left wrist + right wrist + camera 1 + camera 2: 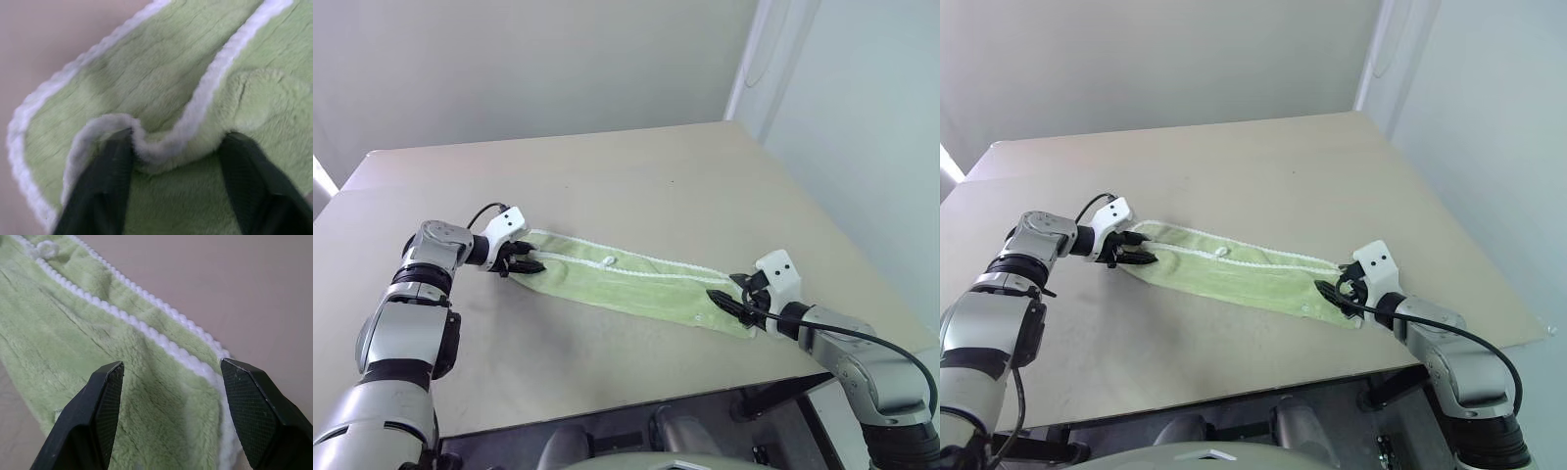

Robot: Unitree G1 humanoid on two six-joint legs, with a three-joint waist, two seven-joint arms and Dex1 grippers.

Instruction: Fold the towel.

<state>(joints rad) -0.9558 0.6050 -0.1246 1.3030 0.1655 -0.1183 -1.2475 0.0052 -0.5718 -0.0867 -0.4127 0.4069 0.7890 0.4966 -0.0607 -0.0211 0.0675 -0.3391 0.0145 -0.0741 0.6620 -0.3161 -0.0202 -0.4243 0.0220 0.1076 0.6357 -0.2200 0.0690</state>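
Beige table [636, 176] carries the towel [636, 279], a long narrow pale-green strip with white stitched edging, lying slantwise between the two arms. Left gripper [530, 260] sits at the strip's far-left end, fingers [105, 186] parted astride a bunched white hem; whether they pinch it, cannot tell. Right gripper [732, 299] rests at the opposite end, fingers [105, 406] spread wide over the cloth, gripping nothing.
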